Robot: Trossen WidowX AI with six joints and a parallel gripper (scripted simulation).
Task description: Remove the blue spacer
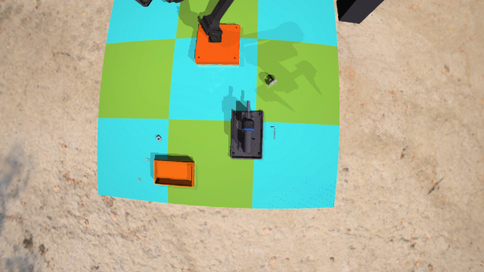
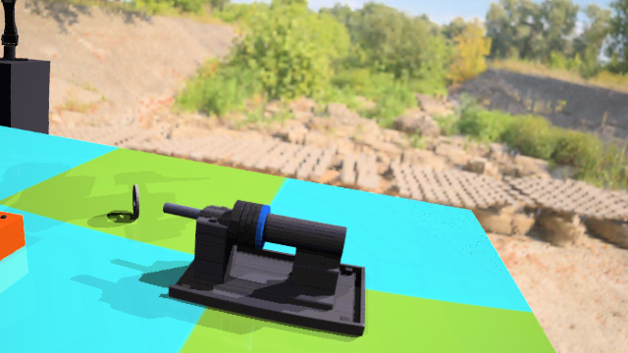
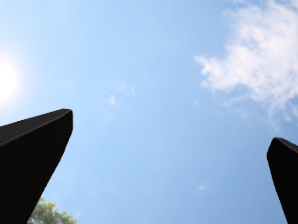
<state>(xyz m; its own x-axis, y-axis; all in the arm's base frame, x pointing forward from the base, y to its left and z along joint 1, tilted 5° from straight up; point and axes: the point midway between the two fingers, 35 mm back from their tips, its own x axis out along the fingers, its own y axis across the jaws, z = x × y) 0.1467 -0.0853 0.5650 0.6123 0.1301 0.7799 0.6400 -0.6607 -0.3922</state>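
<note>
The grey shaft (image 1: 248,106) (image 2: 179,210) sticks out of the small support at one end of the dark fixture (image 2: 275,316). The blue spacer (image 1: 248,129) (image 2: 262,226) sits upright in line with the shaft, against the big round housing block (image 1: 247,141) (image 2: 306,232). Several black spacers (image 2: 242,221) stand packed between it and the small support. Whether the shaft passes inside the housing is hidden. My gripper (image 3: 174,133) is open with only sky between its fingers, away from the shaft. Its fingers cannot be made out in the top and exterior views.
A dark ring (image 1: 270,80) (image 2: 135,201) stands on edge beyond the shaft end. A hex key (image 1: 274,132) lies beside the fixture. An orange bin (image 1: 193,174) and a nut (image 1: 158,137) are on the other side. The arm (image 1: 221,13) rises over an orange plate (image 1: 223,53).
</note>
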